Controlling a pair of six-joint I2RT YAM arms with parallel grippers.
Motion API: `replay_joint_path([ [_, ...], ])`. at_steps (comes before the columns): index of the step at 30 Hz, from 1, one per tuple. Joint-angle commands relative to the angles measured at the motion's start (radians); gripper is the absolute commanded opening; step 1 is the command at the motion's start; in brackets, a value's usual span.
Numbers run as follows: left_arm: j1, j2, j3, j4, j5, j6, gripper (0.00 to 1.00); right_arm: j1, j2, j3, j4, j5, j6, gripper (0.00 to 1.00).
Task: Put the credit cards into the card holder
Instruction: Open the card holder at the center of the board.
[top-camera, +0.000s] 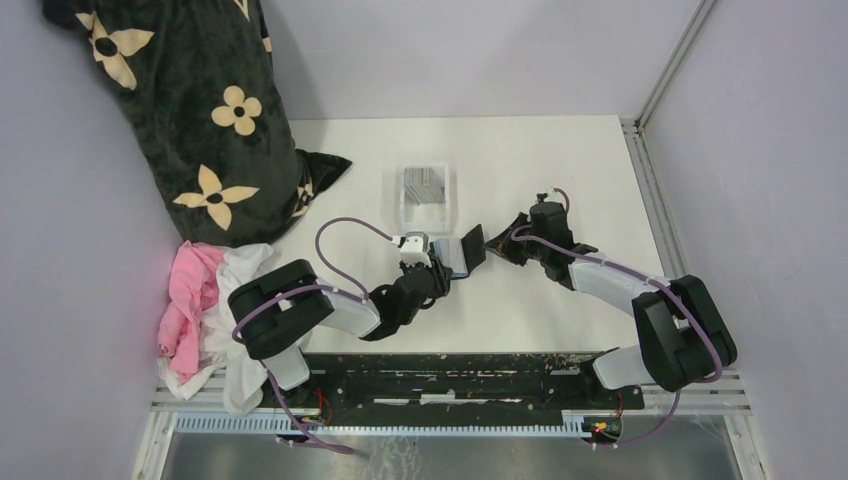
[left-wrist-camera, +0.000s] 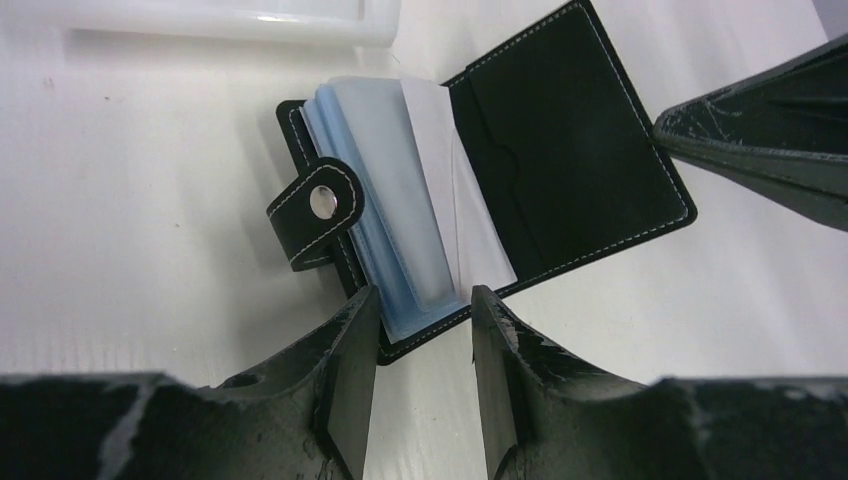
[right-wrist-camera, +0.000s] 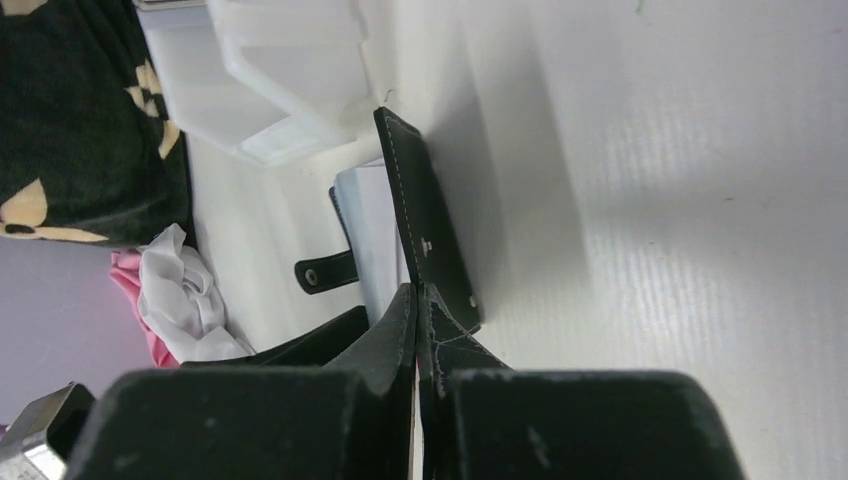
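The white table (top-camera: 560, 180) fills most of what I can see, walled on three sides. A black flowered cushion (top-camera: 200, 110) is jammed into its far left corner, with a heap of pink and white cloth (top-camera: 205, 300) in front of it. That side is crowded. The open room for swinging an arm is on the right.

Mid-table sits a clear tray (top-camera: 425, 217) with the credit cards (top-camera: 425, 185) lying grey inside it. I can't make out any in the sleeves yet. Just in front of the tray, between the two grippers, lies the card holder (left-wrist-camera: 560, 140), opened up.

The left gripper (left-wrist-camera: 425, 297) is part open, its fingers straddling the near edge of the clear sleeves. Whether they touch, I can't tell. The right gripper (right-wrist-camera: 418, 292) is closed tight on the cover's outer edge, which looks propped off the table.

I'd guess the holder is light and floppy, apt to fold shut or skate on the smooth top. The stiff stitched cover is the place to pin it. The cards look thin, stiff and slick, best pinched across their long edges, with the tray wall close by. The snap tab (left-wrist-camera: 318, 205) sticks out leftward, clear of the sleeves.
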Motion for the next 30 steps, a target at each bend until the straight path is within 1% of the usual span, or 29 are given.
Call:
replay_joint_path([
  [1, -0.003, -0.015, 0.011, 0.046, -0.090, 0.021, 0.47, -0.038, 0.012, -0.022, 0.026, -0.001, -0.032, 0.01],
  [6, -0.004, -0.052, -0.036, 0.084, -0.113, 0.012, 0.52, -0.059, 0.032, -0.023, -0.008, 0.026, -0.073, 0.01],
  [13, -0.023, -0.172, -0.104, 0.123, -0.166, 0.036, 0.55, -0.073, 0.097, -0.040, 0.012, 0.036, -0.085, 0.01],
  [25, -0.027, -0.177, -0.140, 0.145, -0.179, 0.037, 0.56, -0.079, 0.158, -0.059, 0.024, 0.076, -0.106, 0.01],
  [30, -0.026, -0.167, -0.136, 0.141, -0.177, 0.041, 0.56, -0.079, 0.142, 0.003, -0.063, 0.103, -0.171, 0.01],
])
